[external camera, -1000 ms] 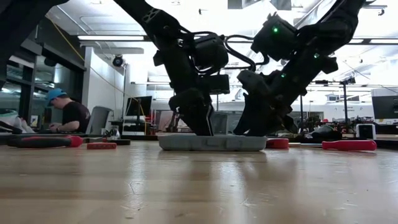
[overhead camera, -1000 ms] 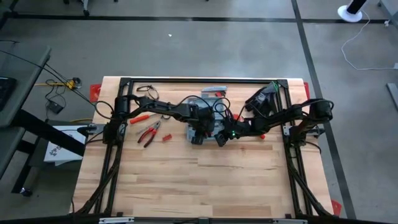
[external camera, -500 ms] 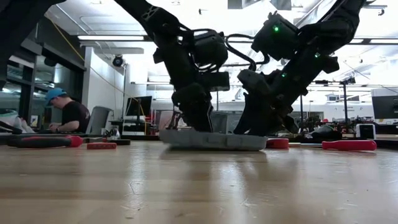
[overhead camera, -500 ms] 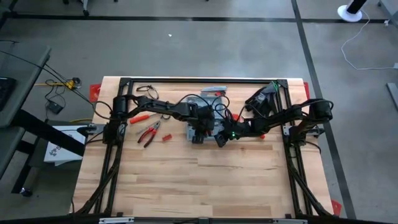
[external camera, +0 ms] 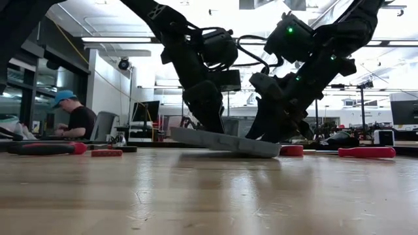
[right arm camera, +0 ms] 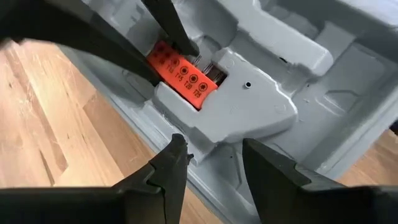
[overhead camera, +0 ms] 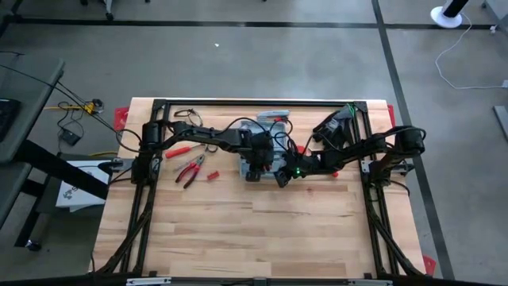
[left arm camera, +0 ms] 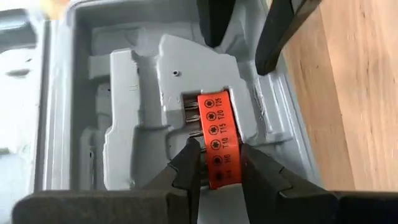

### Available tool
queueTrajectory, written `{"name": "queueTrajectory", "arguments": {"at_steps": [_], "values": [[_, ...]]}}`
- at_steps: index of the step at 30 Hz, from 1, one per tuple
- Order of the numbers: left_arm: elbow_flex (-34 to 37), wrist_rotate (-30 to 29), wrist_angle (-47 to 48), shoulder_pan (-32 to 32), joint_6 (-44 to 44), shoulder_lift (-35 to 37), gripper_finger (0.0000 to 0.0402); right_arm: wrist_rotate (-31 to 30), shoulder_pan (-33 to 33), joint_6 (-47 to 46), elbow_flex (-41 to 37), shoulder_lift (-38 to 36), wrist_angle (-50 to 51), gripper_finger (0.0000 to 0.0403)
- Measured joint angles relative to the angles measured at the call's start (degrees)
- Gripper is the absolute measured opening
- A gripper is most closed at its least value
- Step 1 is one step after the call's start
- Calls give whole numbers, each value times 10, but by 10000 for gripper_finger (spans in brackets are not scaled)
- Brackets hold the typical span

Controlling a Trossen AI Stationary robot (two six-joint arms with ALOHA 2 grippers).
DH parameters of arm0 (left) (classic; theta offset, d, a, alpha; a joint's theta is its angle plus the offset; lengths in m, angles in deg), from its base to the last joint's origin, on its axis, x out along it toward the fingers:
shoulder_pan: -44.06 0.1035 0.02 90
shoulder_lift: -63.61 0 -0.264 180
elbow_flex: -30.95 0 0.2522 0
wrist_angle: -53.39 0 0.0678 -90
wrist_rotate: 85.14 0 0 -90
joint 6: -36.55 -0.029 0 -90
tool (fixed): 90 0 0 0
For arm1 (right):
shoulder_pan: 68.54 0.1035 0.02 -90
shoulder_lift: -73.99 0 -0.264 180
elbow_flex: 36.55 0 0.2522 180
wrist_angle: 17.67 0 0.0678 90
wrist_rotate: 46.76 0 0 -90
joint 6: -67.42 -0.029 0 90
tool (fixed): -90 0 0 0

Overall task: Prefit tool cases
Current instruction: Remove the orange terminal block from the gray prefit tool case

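Left pincer: my fingers are clamped on the orange bit holder, which sits in its recess.
Tool case: open at mid-desk, directly under me, one end tilted up.
Long axis: runs across the desk, left to right.
Right pincer: straddles the case rim, fingers apart.

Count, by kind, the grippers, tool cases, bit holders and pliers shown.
Grippers: 2, left gripper and right gripper
Grey tool case: 1
Orange-red bit holders: 2
Red-handled pliers: 1
Total: 6
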Motion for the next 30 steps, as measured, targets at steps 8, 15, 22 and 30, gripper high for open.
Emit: {"name": "queueTrajectory", "arguments": {"at_steps": [8,15,22,30], "values": [[-6,11,-59,8,23,36,5,-5,0,4,0,1,2,149],[-6,7,-51,17,22,59,4,-14,6,3,0,1,3,149],[-3,1,-11,26,-25,55,2,-19,6,0,0,1,3,149],[22,-22,-2,47,4,53,3,-23,6,-8,0,1,2,149]]}}
